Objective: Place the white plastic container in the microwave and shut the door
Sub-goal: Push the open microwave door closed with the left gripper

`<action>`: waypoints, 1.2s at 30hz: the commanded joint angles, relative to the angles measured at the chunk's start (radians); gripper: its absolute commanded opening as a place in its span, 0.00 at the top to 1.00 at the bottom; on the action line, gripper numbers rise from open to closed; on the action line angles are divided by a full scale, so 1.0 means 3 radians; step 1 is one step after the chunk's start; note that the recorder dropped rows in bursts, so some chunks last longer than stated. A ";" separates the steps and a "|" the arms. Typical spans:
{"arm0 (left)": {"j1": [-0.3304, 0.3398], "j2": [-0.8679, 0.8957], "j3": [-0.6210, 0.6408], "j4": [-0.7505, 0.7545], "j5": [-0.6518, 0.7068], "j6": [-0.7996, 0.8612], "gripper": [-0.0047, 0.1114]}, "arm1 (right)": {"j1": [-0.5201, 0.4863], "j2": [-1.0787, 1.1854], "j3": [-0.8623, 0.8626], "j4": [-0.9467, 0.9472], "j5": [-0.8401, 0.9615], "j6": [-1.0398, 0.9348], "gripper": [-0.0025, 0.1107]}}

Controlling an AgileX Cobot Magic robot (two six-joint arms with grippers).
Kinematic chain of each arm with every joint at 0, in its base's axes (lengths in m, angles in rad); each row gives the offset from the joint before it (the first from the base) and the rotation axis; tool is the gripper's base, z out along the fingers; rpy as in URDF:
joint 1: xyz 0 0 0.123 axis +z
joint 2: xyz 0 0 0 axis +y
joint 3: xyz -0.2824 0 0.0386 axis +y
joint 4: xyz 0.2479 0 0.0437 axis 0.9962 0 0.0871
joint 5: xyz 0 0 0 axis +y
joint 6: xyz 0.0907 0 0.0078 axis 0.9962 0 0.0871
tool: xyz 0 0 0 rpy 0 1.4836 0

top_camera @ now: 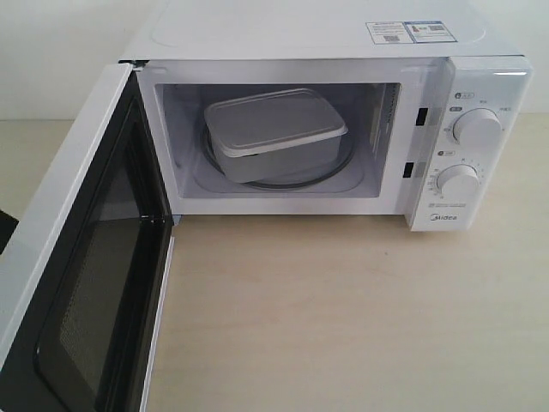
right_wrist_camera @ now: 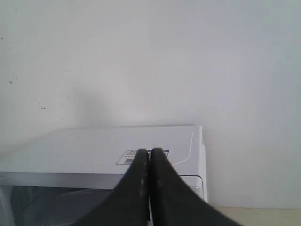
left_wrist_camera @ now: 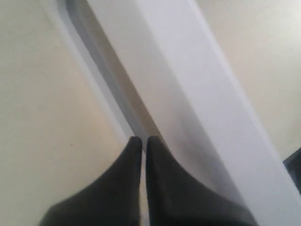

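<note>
The white plastic container sits lidded on the glass turntable inside the microwave. The door stands wide open at the left, black inner face showing. In the left wrist view my left gripper is shut with nothing between its fingers, its tips close against the door's outer side beside the long white edge; whether they touch it I cannot tell. My right gripper is shut and empty, raised in front of the microwave, level with its top. Neither gripper's fingers show in the exterior view.
A light wooden tabletop stretches in front of the microwave. Two round dials sit on its right panel. A dark shape shows at the left edge behind the door. A plain white wall rises behind.
</note>
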 commanded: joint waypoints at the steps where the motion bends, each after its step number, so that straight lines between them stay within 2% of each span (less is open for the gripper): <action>1: -0.0038 0.0022 -0.0021 -0.0398 -0.0034 0.0283 0.92 | 0.0008 -0.0027 0.0025 -0.0001 0.0159 0.0128 0.98; 14: -0.0038 0.0446 -0.0021 -0.1250 -0.0226 0.0964 0.92 | 0.0008 -0.0020 0.0095 -0.0001 0.1200 0.0324 0.98; 26: -0.0701 0.0798 -0.0028 -0.1386 -0.1007 0.1027 0.92 | 0.0008 -0.0020 0.0095 -0.0001 0.1385 0.0612 0.98; 36: -0.1096 0.1292 -0.0547 -0.1389 -0.1465 0.1060 0.92 | 0.0008 -0.0020 0.0095 -0.0153 0.1498 0.0789 0.98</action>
